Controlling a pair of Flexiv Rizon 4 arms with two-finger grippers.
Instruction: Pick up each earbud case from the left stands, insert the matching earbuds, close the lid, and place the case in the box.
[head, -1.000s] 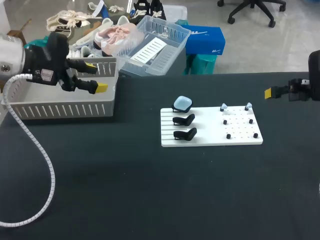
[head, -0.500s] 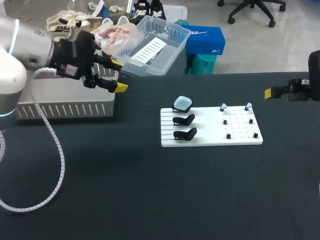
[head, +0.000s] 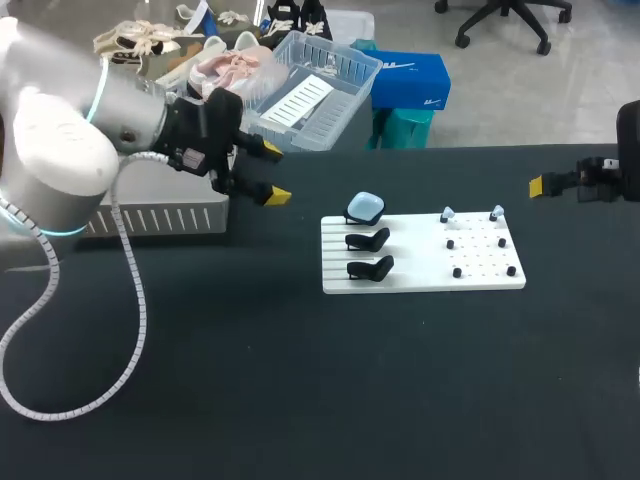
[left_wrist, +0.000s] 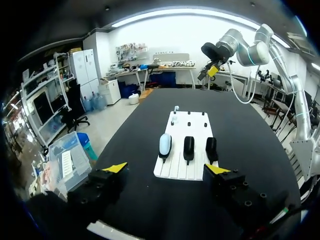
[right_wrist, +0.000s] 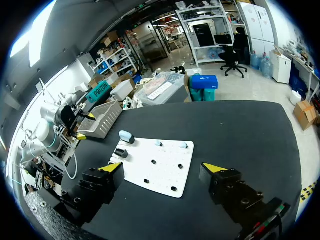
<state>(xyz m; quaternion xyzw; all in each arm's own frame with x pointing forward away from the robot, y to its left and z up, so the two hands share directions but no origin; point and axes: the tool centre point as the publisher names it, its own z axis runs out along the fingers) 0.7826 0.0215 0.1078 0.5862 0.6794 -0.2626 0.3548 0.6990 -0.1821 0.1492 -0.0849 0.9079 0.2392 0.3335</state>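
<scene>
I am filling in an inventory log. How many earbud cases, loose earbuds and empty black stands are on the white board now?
earbud case: 1
earbuds: 2
empty black stands: 2
Total: 5

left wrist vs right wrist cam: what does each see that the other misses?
Only left wrist: the left tool, open, and the right arm raised off past the far end of the white board.
Only right wrist: the right tool, open, and the left arm over by the grey box.
Both: the white board, the light blue case on its stand, and the pale earbuds at the board's other end.
</scene>
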